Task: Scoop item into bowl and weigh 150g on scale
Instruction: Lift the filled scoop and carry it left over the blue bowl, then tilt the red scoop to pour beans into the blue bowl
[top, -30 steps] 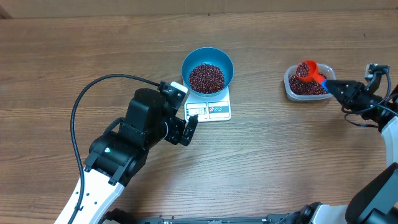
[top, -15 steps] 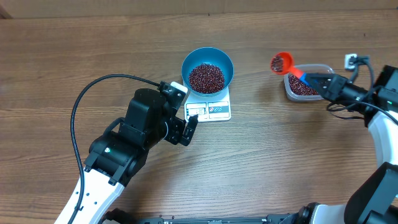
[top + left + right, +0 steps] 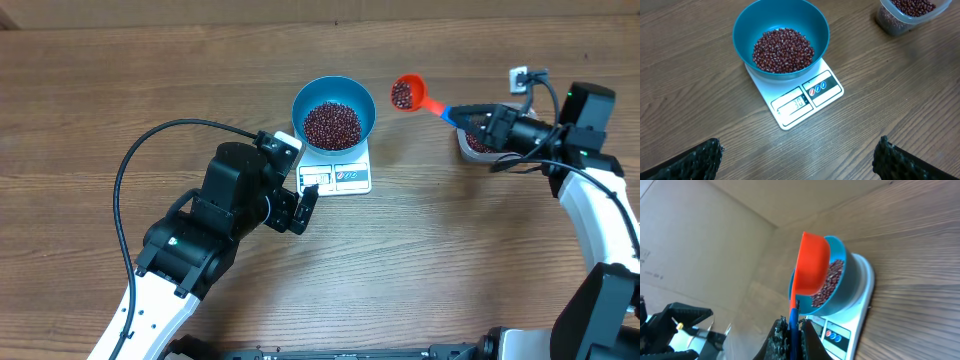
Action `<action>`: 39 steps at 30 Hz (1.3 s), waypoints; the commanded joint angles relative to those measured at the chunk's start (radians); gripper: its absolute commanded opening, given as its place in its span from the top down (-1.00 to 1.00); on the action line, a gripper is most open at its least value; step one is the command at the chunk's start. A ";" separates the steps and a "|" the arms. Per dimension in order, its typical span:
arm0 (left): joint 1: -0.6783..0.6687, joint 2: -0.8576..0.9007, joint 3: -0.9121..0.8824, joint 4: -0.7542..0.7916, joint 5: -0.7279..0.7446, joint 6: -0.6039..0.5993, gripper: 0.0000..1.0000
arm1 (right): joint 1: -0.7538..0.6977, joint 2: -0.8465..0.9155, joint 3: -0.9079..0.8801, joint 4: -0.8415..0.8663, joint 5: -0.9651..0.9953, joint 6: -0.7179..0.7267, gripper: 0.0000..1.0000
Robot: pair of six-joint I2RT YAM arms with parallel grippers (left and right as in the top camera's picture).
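The blue bowl [image 3: 334,105] stands on the white scale [image 3: 345,178] and holds a heap of red-brown beans [image 3: 331,124]. My right gripper [image 3: 482,122] is shut on the blue handle of an orange scoop [image 3: 405,93]. The scoop carries beans and hangs in the air just right of the bowl. In the right wrist view the scoop [image 3: 812,270] is in front of the bowl [image 3: 847,275], with the handle pinched in the right gripper [image 3: 793,330]. My left gripper [image 3: 797,155] is open and empty over bare wood, in front of the scale [image 3: 800,102].
A clear plastic tub [image 3: 472,147] of beans sits at the right, partly hidden under my right gripper, and shows at the left wrist view's top right as the tub [image 3: 910,12]. A black cable [image 3: 150,140] loops left of the left arm.
My right gripper has lifted the filled scoop out of the tub and carried it left, close to the bowl. The left arm has not moved.
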 commanded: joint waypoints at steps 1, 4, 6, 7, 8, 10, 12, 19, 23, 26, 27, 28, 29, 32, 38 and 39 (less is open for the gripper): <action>0.005 0.004 -0.002 0.003 0.011 -0.010 -0.99 | 0.044 0.001 0.020 0.007 0.026 0.019 0.93; 0.005 0.004 -0.002 0.003 0.011 -0.010 -0.99 | 0.084 0.001 0.020 0.011 0.051 0.018 0.93; 0.005 0.004 -0.002 0.003 0.011 -0.010 -0.99 | 0.110 0.001 0.020 0.013 0.069 0.018 0.93; 0.005 0.004 -0.002 0.003 0.011 -0.010 -0.99 | 0.125 0.001 0.020 0.013 0.084 0.018 0.93; 0.005 0.004 -0.002 0.003 0.011 -0.010 -0.99 | 0.138 0.001 0.020 0.014 0.099 0.018 0.93; 0.005 0.004 -0.002 0.003 0.011 -0.010 -0.99 | 0.161 0.001 0.020 0.014 0.128 0.018 0.93; 0.005 0.004 -0.002 0.003 0.011 -0.010 -0.99 | 0.180 0.001 0.020 0.015 0.159 0.018 0.93; 0.005 0.004 -0.002 0.003 0.011 -0.010 -0.99 | 0.251 0.001 0.020 0.019 0.306 -0.030 0.93; 0.005 0.004 -0.002 0.003 0.011 -0.010 -0.99 | 0.288 0.001 0.020 0.022 0.346 -0.136 0.93; 0.005 0.004 -0.002 0.003 0.011 -0.010 -0.99 | 0.308 0.001 0.020 0.027 0.345 -0.232 0.93; 0.005 0.004 -0.002 0.003 0.011 -0.010 -0.99 | 0.312 0.001 0.020 0.027 0.345 -0.257 0.93; 0.005 0.004 -0.002 0.003 0.011 -0.010 -0.99 | 0.318 0.001 0.020 0.027 0.346 -0.299 0.93; 0.005 0.004 -0.002 0.003 0.011 -0.010 -0.99 | 0.323 0.001 0.020 0.028 0.346 -0.334 0.93; 0.005 0.004 -0.002 0.003 0.011 -0.010 -0.99 | 0.332 0.001 0.020 0.031 0.345 -0.415 0.93; 0.005 0.004 -0.002 0.003 0.011 -0.010 -0.99 | 0.335 0.001 0.020 0.044 0.345 -0.545 0.93; 0.005 0.004 -0.002 0.003 0.011 -0.010 -0.99 | 0.335 0.001 0.020 0.045 0.345 -0.557 0.93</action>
